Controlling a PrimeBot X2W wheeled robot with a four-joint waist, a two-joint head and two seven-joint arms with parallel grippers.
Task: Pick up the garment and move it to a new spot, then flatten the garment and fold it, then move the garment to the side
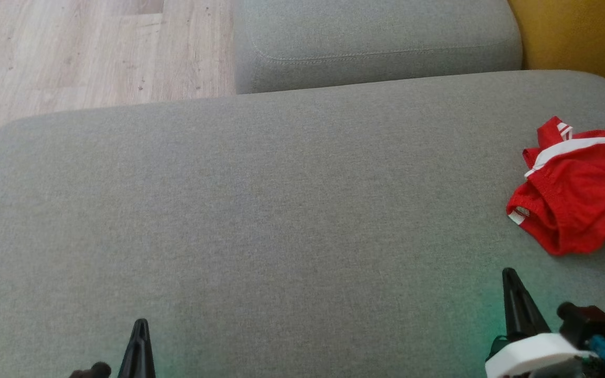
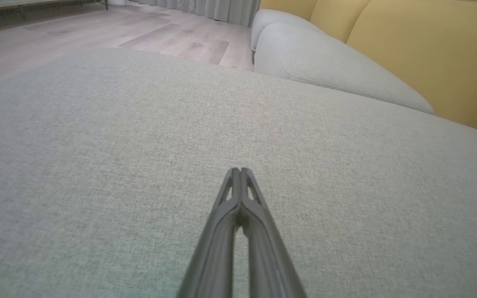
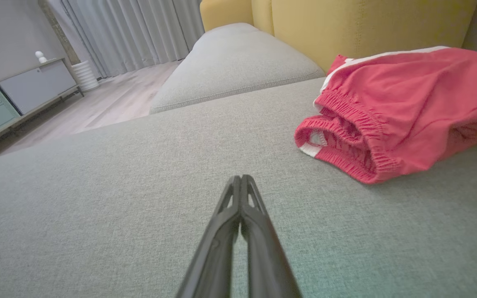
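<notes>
The garment (image 1: 581, 194), red shorts with white stripes and an elastic waistband, lies folded in a heap at the right edge of the grey sofa seat (image 1: 281, 210). The right wrist view has the garment (image 3: 404, 111) ahead and to the right of my right gripper (image 3: 241, 178), well apart from it. My right gripper (image 1: 508, 273) is shut and holds nothing, at the lower right below the garment. At the lower left, my left gripper (image 1: 141, 323) is also shut and empty. Its fingertips (image 2: 239, 170) point across bare grey fabric.
A second grey cushion (image 1: 376, 42) sits behind the seat, with a yellow backrest (image 1: 581, 37) at the far right. Wooden floor (image 1: 71, 52) lies beyond the seat's far left edge. A cabinet (image 3: 19, 95) and curtains (image 3: 139, 33) stand across the room.
</notes>
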